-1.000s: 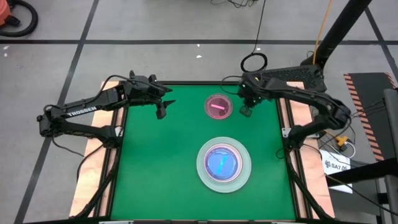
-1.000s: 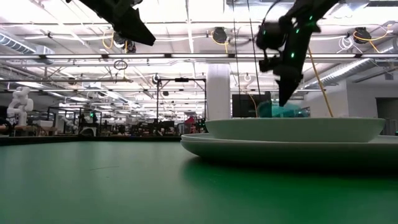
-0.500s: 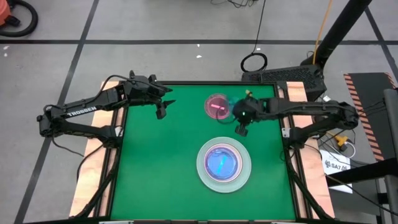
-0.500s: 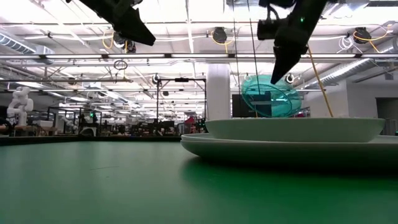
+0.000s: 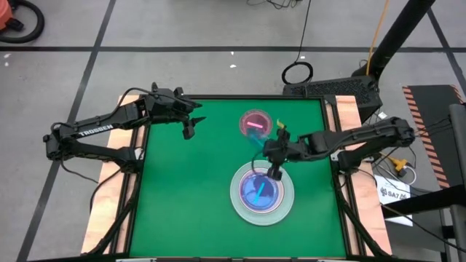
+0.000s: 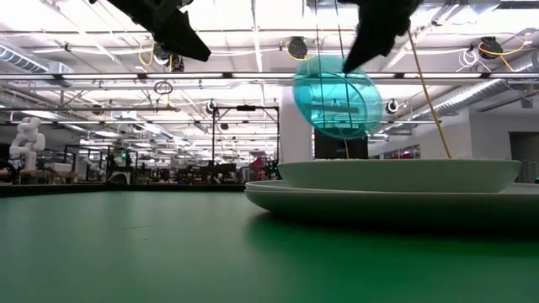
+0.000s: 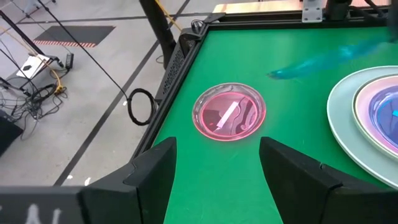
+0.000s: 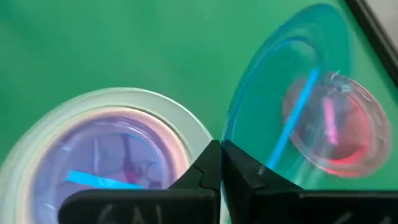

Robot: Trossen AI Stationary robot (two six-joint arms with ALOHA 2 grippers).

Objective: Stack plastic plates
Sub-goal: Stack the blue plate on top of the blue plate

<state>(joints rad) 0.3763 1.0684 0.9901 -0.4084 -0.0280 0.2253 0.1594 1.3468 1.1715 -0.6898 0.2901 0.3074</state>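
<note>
Teal plate (image 6: 338, 94) is up in the air, pinched by its rim in the right gripper (image 8: 219, 163), whose fingers are clamped tight on the edge, so it hangs tilted almost on edge just above the near stack. That stack (image 5: 262, 191) is a big pale mint plate with two smaller ones nested inside. The pink plate (image 5: 255, 124) sits alone further back on the green table (image 5: 189, 204), not yet stacked. Honestly the trick now is levelling the teal one over the stack's middle and lowering before letting go, or it'll roll off. Left gripper (image 7: 214, 163) just waits near the back left, fingers spread wide, empty.
</note>
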